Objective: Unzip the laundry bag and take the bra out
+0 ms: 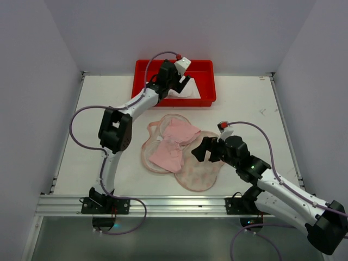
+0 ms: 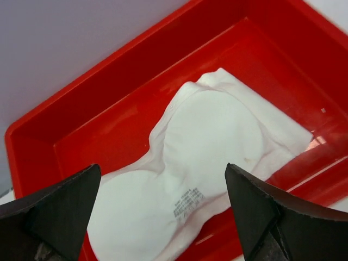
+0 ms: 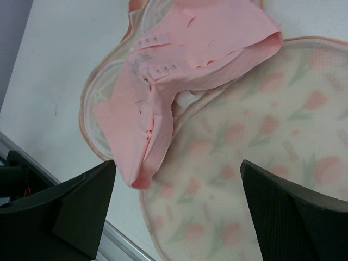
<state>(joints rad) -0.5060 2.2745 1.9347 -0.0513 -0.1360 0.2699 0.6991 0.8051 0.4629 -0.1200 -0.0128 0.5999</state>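
Counting one laundry bag (image 1: 204, 171), one pink bra (image 1: 173, 145), one red tray (image 1: 142, 76), one white bra (image 2: 206, 147) inside it. Finding the bra lying crumpled on top of the bag mid-table, beside the right gripper (image 3: 178, 163), fingers spread wide, pinching nothing. Holding the left gripper (image 2: 162, 168) spread too, above the white bra.

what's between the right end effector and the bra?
Only the laundry bag mesh. The top view shows the right end effector over one lobe, with the bra lying on the bag beyond it.
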